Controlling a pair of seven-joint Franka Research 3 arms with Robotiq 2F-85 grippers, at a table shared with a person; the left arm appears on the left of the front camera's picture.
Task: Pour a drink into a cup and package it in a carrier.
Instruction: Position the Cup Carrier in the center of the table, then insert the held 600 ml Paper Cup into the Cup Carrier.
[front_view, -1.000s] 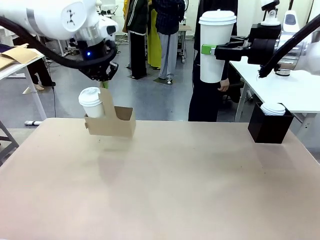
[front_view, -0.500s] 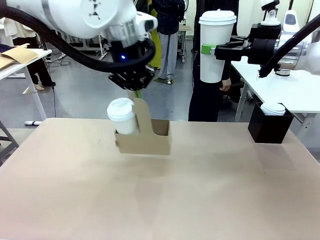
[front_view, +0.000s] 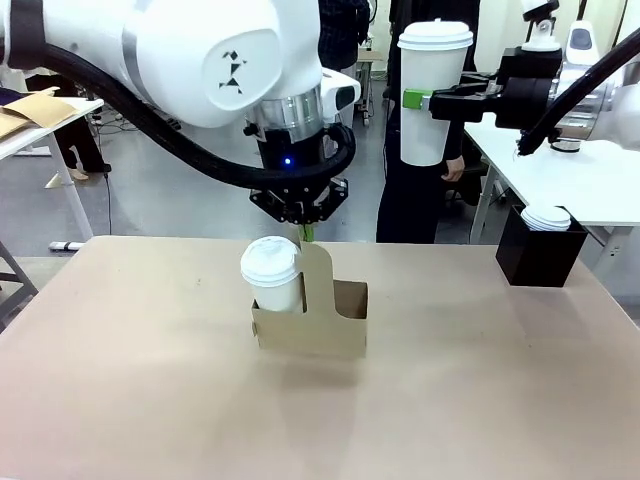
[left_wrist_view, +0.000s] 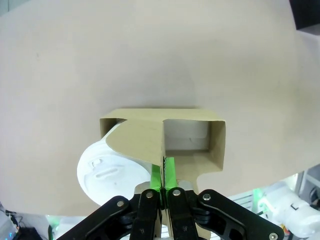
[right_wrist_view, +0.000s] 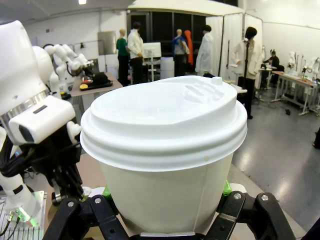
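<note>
Tan surface, bare in the foreground. Near its middle is the brown cardboard carrier; its base hangs above the surface. A first cup, white with a domed lid, stands upright in the carrier's left hole; the right hole is open. The left gripper points straight down from above, its green pads clenched on the top of the handle tab. Farther back, at the right edge of the surface, a black box holds a stack of white lids. Above and beyond it, the right gripper reaches in level from the right, grasping a second cup, lidded and upright, well clear of the surface; pads press on both sides of its wall. A person in dark clothing stands behind it.
</note>
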